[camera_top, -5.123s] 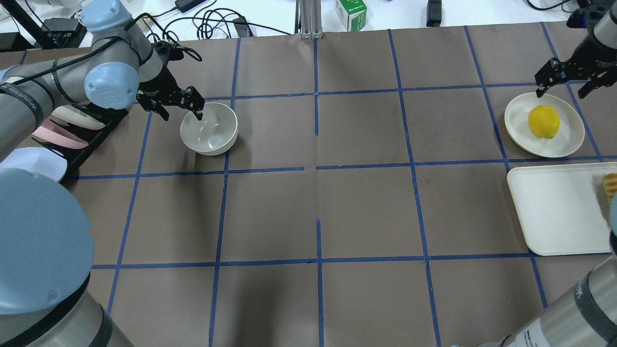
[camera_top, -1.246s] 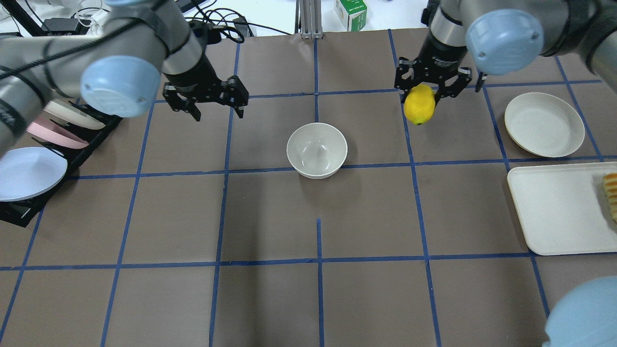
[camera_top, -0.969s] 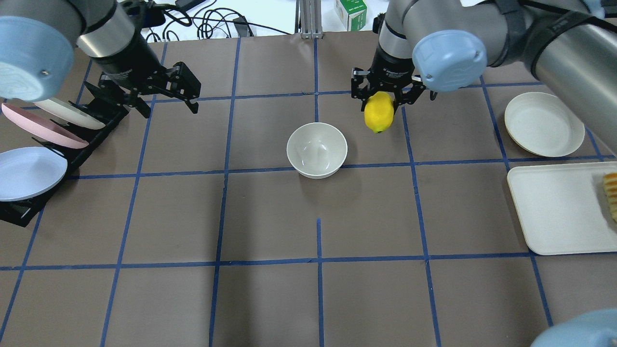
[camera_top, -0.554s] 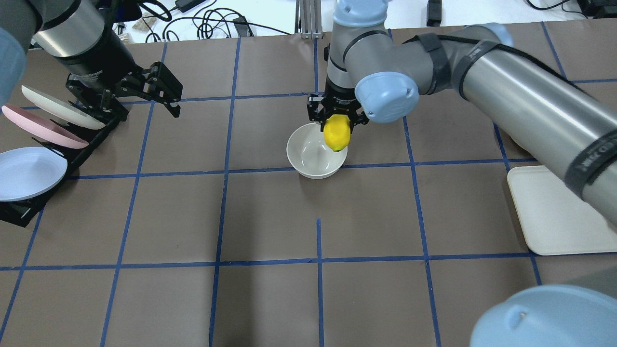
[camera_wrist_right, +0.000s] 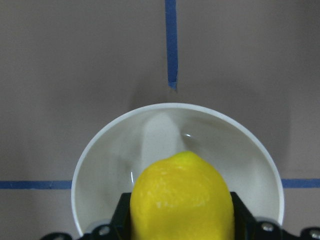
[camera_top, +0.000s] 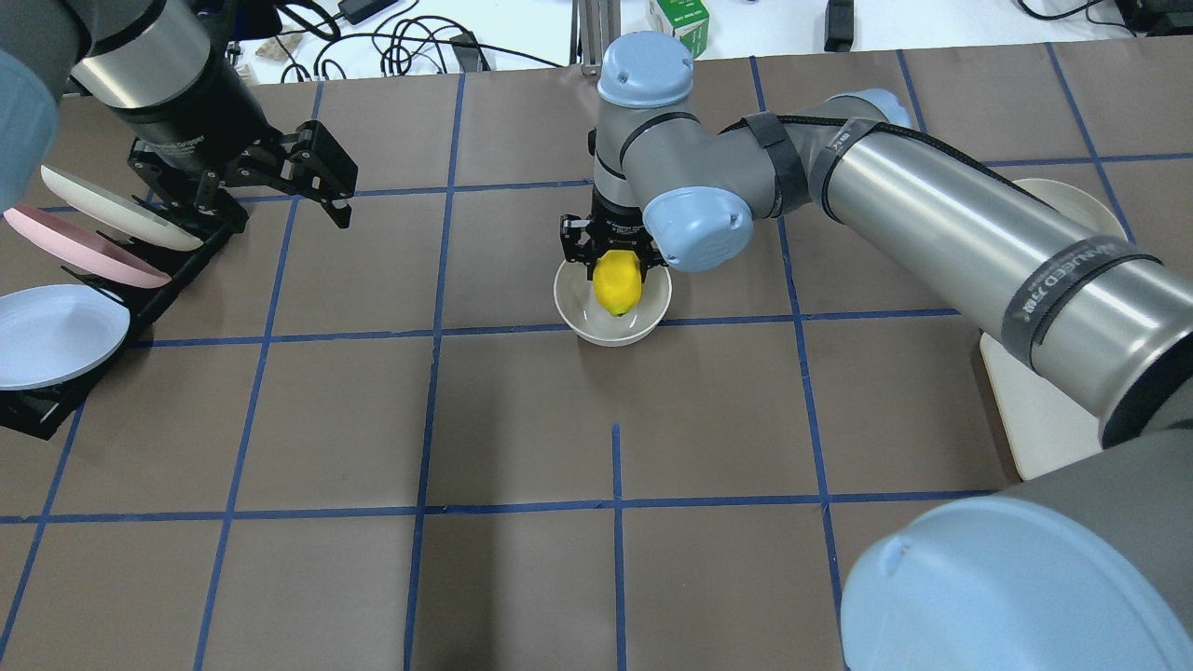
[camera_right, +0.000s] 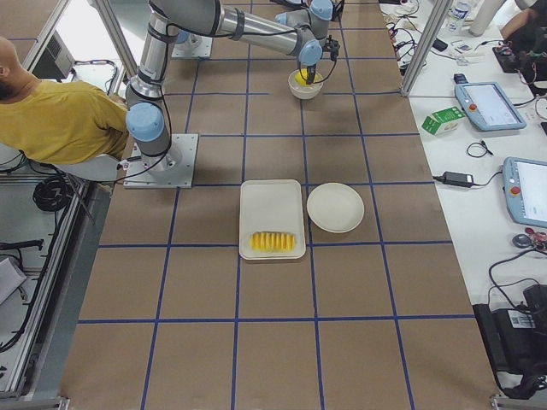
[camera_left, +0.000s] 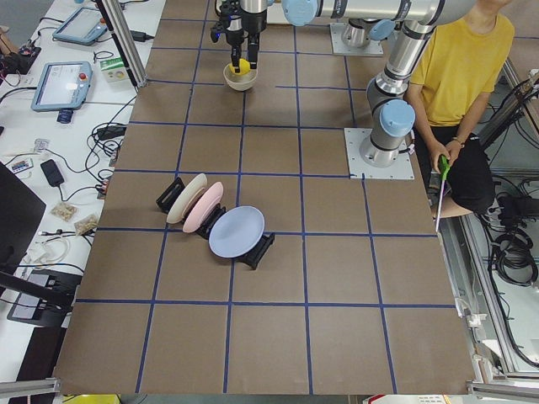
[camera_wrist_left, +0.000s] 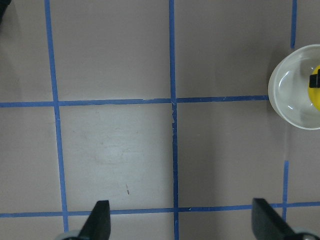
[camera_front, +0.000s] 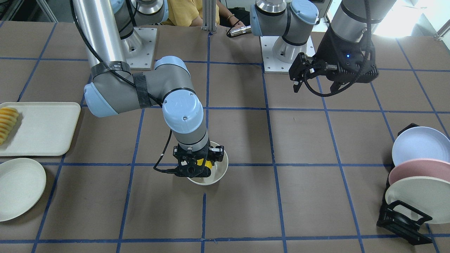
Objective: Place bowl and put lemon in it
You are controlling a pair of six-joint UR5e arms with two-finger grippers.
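The off-white bowl [camera_top: 610,337] stands on the brown table near the middle. My right gripper [camera_top: 615,270] is shut on the yellow lemon [camera_top: 616,282] and holds it over the bowl's inside, tip down. The right wrist view shows the lemon [camera_wrist_right: 182,200] between the fingers, just above the bowl [camera_wrist_right: 100,165]. The front view shows the gripper [camera_front: 198,165] low at the bowl [camera_front: 218,175]. My left gripper [camera_top: 284,210] is open and empty, raised at the far left by the plate rack. Its wrist view shows bare table and the bowl [camera_wrist_left: 287,95] at the right edge.
A black rack [camera_top: 65,280] with white, pink and pale-blue plates stands at the left. A flat off-white plate [camera_front: 17,188] and a white tray [camera_front: 38,128] with a piece of bread lie on the robot's right. My right arm spans the table's right half.
My right gripper has carried the lemon left, from the bowl's right rim to over its centre, and lower. My left gripper has barely moved since it drew back towards the rack.
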